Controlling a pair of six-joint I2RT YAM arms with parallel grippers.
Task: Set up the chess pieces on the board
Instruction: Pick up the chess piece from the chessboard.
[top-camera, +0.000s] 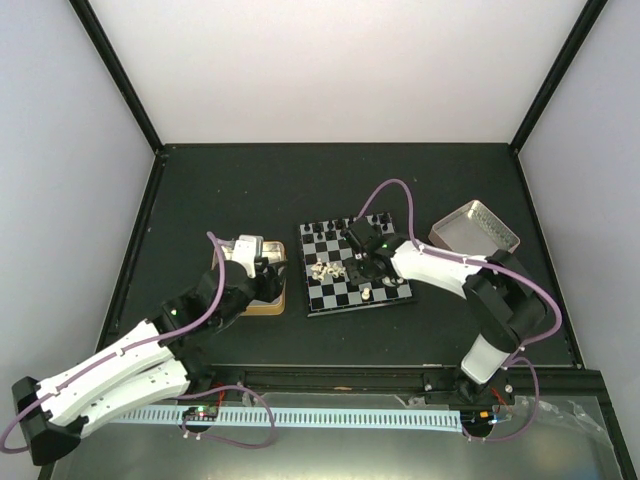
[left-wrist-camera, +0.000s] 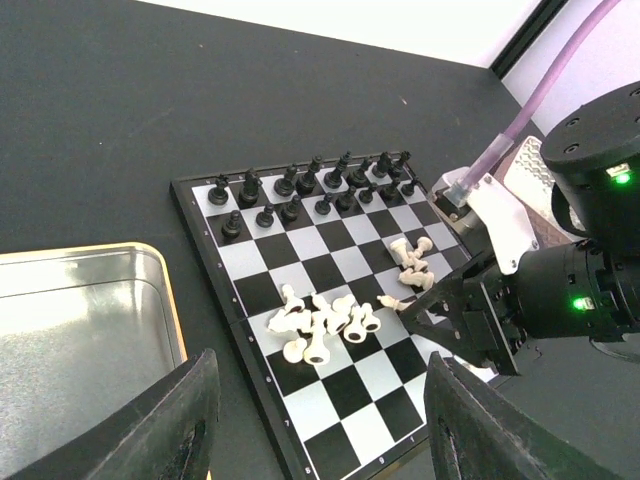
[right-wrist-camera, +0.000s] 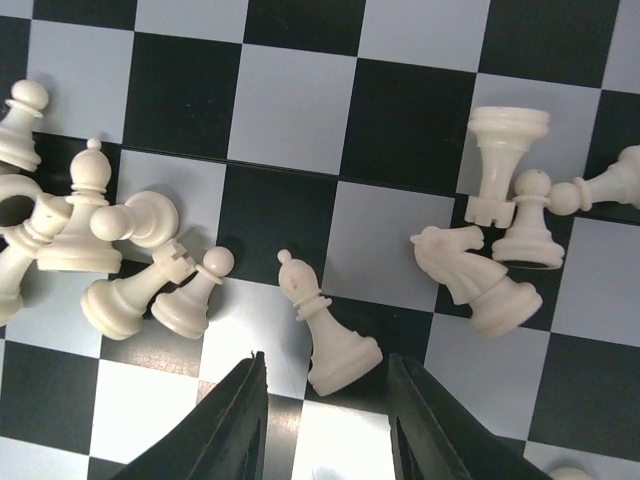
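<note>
The board is lying in the middle of the table, square to the arms. The black pieces are standing upright in two rows along its far edge, which suggests that side is already set. The cream pieces are lying tipped over in two loose heaps near the board's centre, waiting to be stood in place.

One of them, a cream bishop, is lying on its side a little apart from the others, probably the easiest to take cleanly. The right fingers are straddling its base, moderately parted with a gap showing on at least one side, so they are not gripping it yet. A knight and a rook are resting just beside it, out of the fingers' way.

The left fingers are hanging wide and empty above the gold-rimmed tin tray left of the board, seemingly keeping clear.

A second, silver tray is sitting right of the board. The table is matt and dark, and pale walls are closing it in.
</note>
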